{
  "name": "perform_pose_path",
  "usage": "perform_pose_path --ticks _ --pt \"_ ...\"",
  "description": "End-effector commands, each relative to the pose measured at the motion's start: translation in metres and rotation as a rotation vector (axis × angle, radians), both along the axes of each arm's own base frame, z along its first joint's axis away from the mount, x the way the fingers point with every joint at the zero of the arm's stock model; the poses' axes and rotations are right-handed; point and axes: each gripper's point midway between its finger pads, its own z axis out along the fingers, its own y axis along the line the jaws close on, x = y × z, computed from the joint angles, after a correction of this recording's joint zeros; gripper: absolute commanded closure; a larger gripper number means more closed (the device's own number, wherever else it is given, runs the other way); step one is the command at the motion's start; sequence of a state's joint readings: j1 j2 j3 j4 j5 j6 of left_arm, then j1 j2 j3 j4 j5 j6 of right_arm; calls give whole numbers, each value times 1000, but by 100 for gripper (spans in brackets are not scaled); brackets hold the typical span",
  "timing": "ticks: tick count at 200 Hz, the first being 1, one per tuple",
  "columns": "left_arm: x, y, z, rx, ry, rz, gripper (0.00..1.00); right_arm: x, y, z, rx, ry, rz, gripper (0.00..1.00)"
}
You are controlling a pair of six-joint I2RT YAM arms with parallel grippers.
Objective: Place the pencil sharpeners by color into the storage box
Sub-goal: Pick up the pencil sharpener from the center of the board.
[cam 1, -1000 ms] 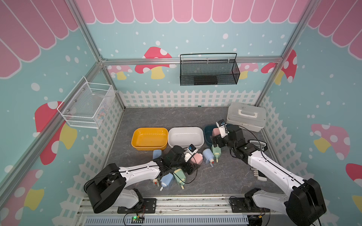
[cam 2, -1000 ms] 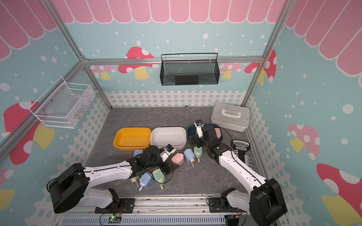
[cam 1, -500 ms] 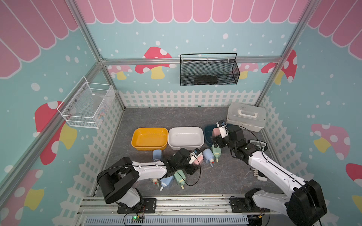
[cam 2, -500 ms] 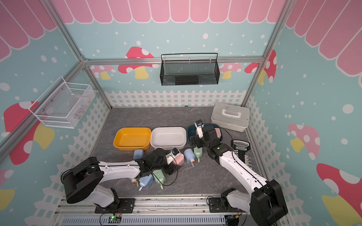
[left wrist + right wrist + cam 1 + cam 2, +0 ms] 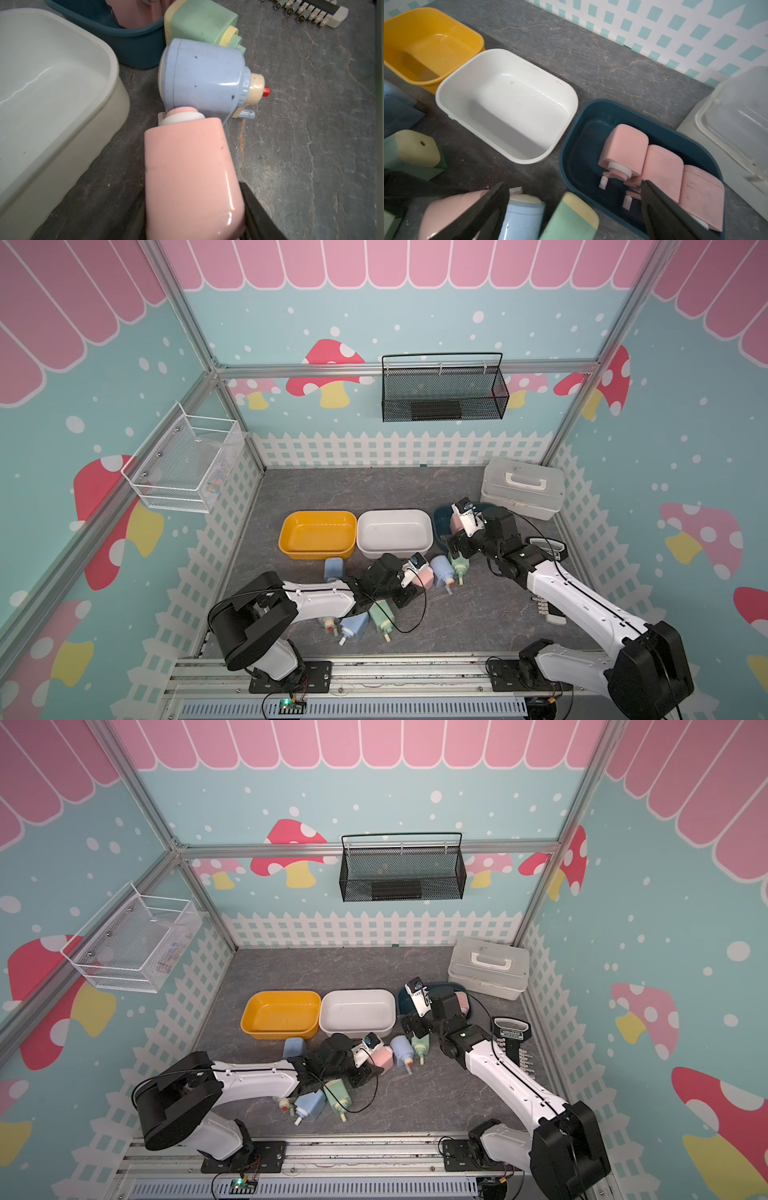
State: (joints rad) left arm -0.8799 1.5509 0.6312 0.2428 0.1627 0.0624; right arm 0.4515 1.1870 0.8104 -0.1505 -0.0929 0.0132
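Pencil sharpeners lie on their sides on the grey marbled table (image 5: 478, 626), most of them at 6 o'clock of a row of three bins. In both top views the yellow bin (image 5: 318, 513) sits at 9 o'clock of the white bin (image 5: 392, 512), and the dark blue bin (image 5: 591, 108) at its 3 o'clock.

A trio of pink sharpeners (image 5: 662, 164) lies inside the dark blue bin, side by side and touching.

The loose pink sharpener (image 5: 191, 166) rests on the table at 6 o'clock of the white bin. The left gripper (image 5: 193, 193) straddles it, with one black finger (image 5: 255, 207) against its flank. The jaws are clamped on it.

At this sharpener's 3 o'clock lies a blue sharpener (image 5: 203, 76), touching it, its red-tipped stub pointing away from the bins. A green sharpener (image 5: 203, 22) lies just beyond, beside the dark blue bin.

More lie around the left arm: a blue sharpener (image 5: 333, 568) at 6 o'clock of the yellow bin, then a pale green sharpener (image 5: 382, 614) and a tilted blue sharpener (image 5: 355, 622) nearer the rail.

The right gripper (image 5: 573, 184) hangs over the dark blue bin's near rim, its jaws spread wide and holding nothing.
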Motion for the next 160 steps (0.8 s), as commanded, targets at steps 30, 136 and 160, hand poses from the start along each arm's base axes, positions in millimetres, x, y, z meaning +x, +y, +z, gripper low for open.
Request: perform_pose_path --ticks 30,136,160 --pt "-12 -4 30 -43 -28 -188 100 -27 33 -3 32 -44 288 1" --pt "-19 21 76 -52 -139 -405 100 -112 68 2 -3 -202 786 3" --pt "-27 20 77 -50 -211 -496 100 -124 72 0 -8 -255 864 7"
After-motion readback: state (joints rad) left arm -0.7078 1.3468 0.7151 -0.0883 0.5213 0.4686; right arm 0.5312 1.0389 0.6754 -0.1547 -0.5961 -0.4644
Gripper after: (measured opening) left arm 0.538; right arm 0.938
